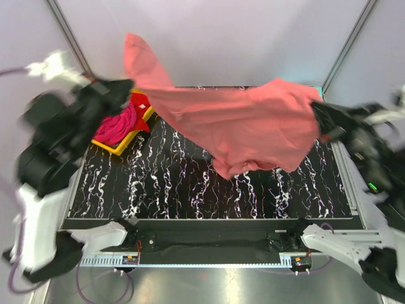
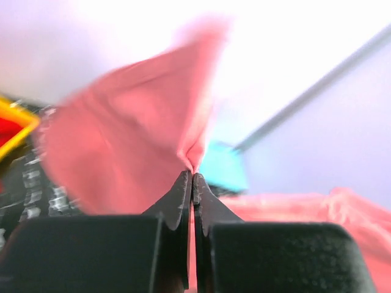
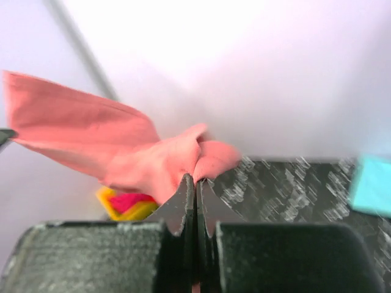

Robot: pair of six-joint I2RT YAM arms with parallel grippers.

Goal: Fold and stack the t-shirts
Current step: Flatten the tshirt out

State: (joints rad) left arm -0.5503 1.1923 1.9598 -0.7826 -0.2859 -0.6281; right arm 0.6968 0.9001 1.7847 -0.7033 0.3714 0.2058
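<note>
The salmon-pink t-shirt [image 1: 240, 123] hangs stretched in the air above the table between my two grippers. My left gripper [image 1: 126, 85] is shut on its left end, and in the left wrist view cloth [image 2: 128, 146] comes out from between the closed tips [image 2: 193, 174]. My right gripper [image 1: 316, 114] is shut on its right end, seen in the right wrist view [image 3: 195, 177] with bunched pink cloth [image 3: 153, 162]. The magenta t-shirt [image 1: 117, 126] and the red t-shirt [image 1: 140, 101] lie in the yellow tray. A turquoise t-shirt [image 3: 374, 183] shows at the right wrist view's edge.
The yellow plastic tray [image 1: 120, 149] sits at the table's back left. The black marbled tabletop [image 1: 209, 190] lies under the hanging shirt. White walls and metal corner posts [image 1: 66, 28] enclose the back and sides.
</note>
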